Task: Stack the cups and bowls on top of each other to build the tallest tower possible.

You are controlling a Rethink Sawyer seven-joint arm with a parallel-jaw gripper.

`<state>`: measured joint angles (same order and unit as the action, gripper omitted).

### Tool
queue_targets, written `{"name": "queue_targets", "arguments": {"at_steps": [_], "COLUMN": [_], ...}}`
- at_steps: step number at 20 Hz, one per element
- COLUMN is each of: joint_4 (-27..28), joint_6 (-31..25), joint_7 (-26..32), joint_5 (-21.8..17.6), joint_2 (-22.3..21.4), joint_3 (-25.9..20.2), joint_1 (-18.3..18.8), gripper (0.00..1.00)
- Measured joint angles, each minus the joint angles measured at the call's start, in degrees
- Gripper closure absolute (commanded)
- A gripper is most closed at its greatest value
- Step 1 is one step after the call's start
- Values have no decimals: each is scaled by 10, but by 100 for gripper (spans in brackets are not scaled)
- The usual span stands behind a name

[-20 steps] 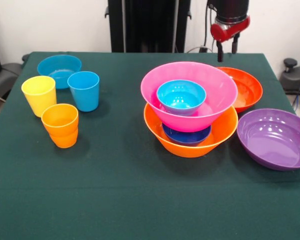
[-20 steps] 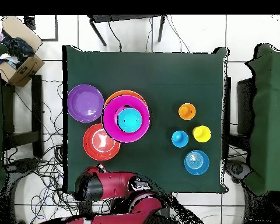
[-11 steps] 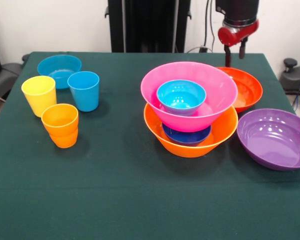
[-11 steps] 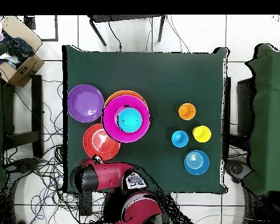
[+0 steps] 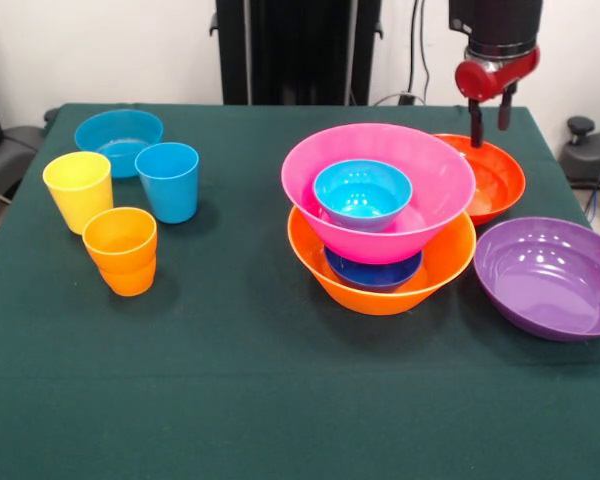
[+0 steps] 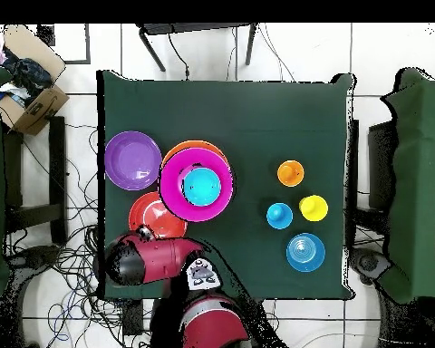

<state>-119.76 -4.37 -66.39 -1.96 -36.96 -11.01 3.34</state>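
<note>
Gripper (image 5: 488, 122) hangs open and empty, fingers spread over the glossy red-orange bowl (image 5: 495, 178). Smooth round pink bowl (image 5: 435, 190) sits alongside.

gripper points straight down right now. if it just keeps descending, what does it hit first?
Most likely the red-orange bowl: the open gripper hangs over its far rim, and the overhead view shows the arm covering that bowl's edge. Depth is unclear, so it could land on the rim or just inside.
</note>
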Motion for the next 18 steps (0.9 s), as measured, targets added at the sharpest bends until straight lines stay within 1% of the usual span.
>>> {"name": "queue_targets", "arguments": {"at_steps": [9, 18], "joint_4": [25, 27], "joint_6": [0, 3], "joint_7": [0, 0], "joint_5": [-10, -14], "joint_2": [6, 43], "joint_3": [0, -2], "joint_1": [0, 7], "gripper": [0, 0]}}
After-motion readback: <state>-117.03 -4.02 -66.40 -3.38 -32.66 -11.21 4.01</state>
